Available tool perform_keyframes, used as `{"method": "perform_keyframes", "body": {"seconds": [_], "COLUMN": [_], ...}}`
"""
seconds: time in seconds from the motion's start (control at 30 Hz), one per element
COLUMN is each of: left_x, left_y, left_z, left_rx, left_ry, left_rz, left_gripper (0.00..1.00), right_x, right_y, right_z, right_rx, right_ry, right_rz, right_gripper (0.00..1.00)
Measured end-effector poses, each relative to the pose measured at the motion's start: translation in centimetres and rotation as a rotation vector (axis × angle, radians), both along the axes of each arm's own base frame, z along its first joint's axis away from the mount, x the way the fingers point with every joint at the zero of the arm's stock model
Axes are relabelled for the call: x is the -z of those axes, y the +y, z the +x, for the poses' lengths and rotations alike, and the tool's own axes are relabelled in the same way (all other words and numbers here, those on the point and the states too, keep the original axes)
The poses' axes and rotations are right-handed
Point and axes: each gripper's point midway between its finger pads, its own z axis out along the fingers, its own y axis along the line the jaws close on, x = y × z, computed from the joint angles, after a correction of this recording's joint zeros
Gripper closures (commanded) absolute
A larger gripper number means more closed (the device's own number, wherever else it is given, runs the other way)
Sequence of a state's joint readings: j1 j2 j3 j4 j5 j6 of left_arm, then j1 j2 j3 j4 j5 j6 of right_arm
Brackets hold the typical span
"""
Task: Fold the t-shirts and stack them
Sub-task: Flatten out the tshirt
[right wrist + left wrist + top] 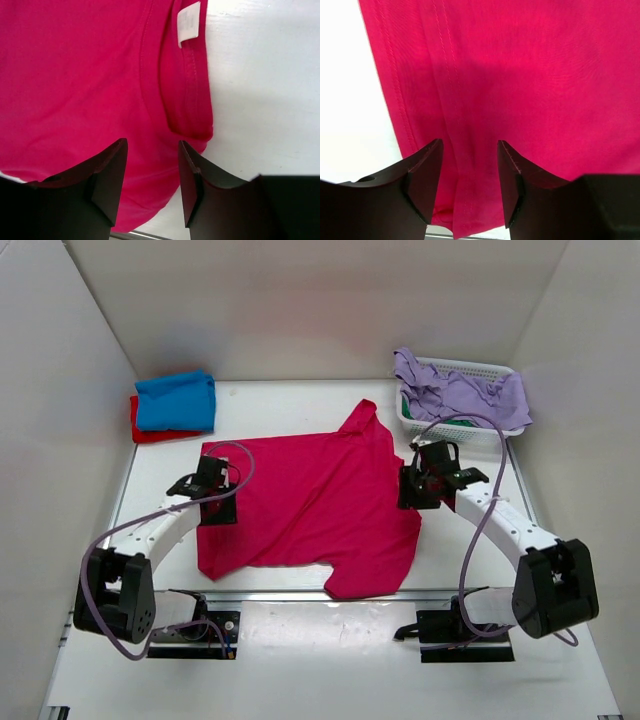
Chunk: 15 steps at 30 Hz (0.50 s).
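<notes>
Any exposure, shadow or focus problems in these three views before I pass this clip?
Top external: even, soft light, crimson t-shirt sharp, shadows faint. Left wrist: bare table blown out white; a shadow darkens the shirt ahead of the left claw, stitching crisp. Right wrist: neck label overexposed, print unreadable; right claw nearly featureless black.

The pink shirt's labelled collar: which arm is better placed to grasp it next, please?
Probably right: the open right gripper hovers by the collar; the left gripper is at the opposite edge.

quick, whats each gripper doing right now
Left gripper: open, jaws apart over the crimson-pink soft cloth t-shirt, holding nothing.
Right gripper: open over the same shirt, holding nothing.
</notes>
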<state>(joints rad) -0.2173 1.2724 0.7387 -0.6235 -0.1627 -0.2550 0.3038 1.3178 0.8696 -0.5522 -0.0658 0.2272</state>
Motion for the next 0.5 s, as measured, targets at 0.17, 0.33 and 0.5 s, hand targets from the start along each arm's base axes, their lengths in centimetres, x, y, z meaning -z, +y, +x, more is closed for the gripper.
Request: {"method": "perform_keyframes", "body": {"seconds": [0.17,0.33,0.5], "left_x": [2.5,3.9,4.0], "left_y": [0.0,0.1,-0.1], "left_z": [-1.6,-1.9,-1.7], "left_rx": [0.016,0.011,-0.001], "left_ry": [0.084,0.135,0.128], "left_rz": [0.035,0.065,0.057], "left_gripper": [0.45,0.49,0.82], "right_x": [0.1,1.7,2.1], "right_y": [0.2,-0.2,-0.5], "right_z": [-0.7,-2.0,-2.1], "right_rx": [0.020,0.042,0.060], "right_ry": [-0.012,0.038,0.052], "right_rz": [0.043,0.057,0.072], "right_gripper": [0.58,0.59,0.60]}}
